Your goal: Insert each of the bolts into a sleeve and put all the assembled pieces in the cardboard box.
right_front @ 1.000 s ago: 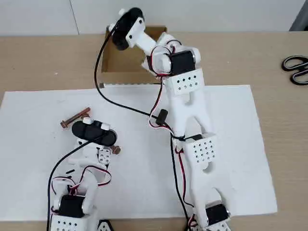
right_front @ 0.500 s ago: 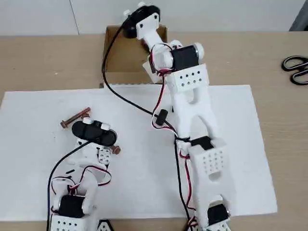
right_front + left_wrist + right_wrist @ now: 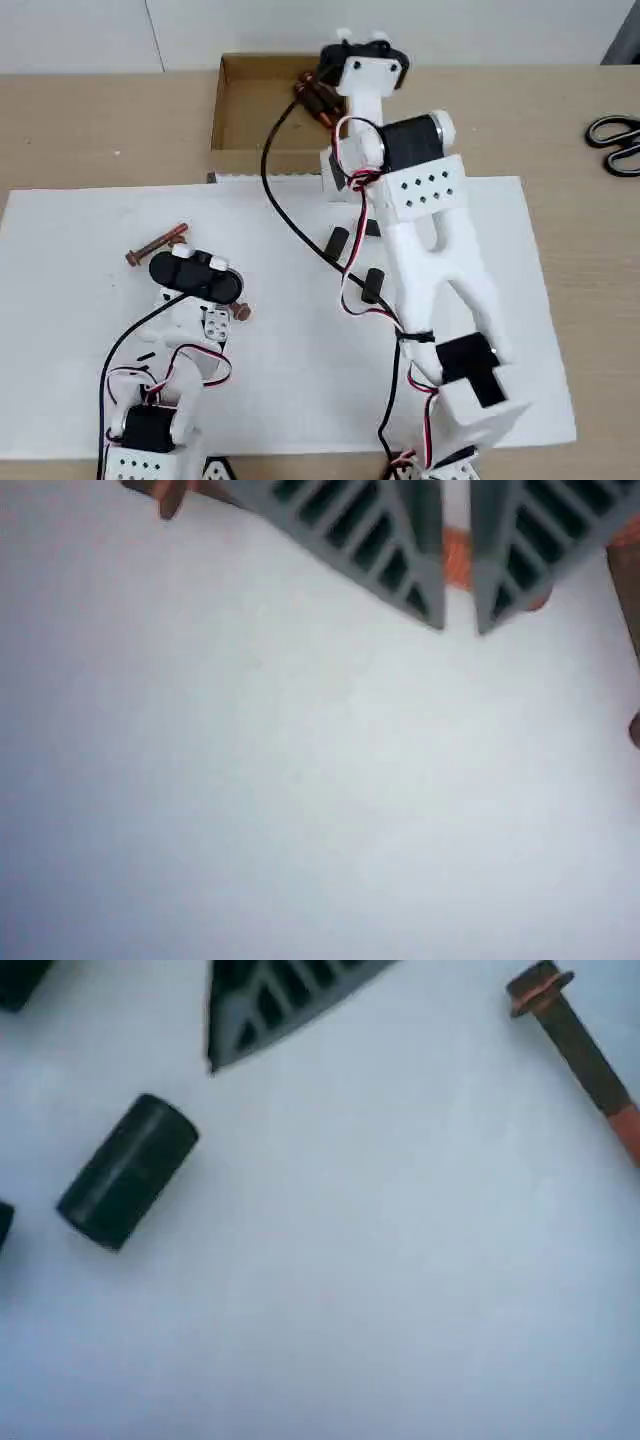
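Cardboard box (image 3: 240, 120), top centre: right gripper (image 3: 325, 90) hangs over it, grip can't be told. Lower left, left gripper (image 3: 458, 628) nearly shut but empty above a bolt (image 3: 457, 560); loose bolt (image 3: 157, 243), three sleeves (image 3: 338, 240) on paper (image 3: 80, 330). Approx. 3 pairings look undone.

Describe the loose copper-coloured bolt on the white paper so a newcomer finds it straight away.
Start at the large white paper sheet on the wooden table and go to its left half, toward the open cardboard box. There the copper-coloured bolt lies slanted in the open, full length showing; the other bolt only peeks out beside a white arm.
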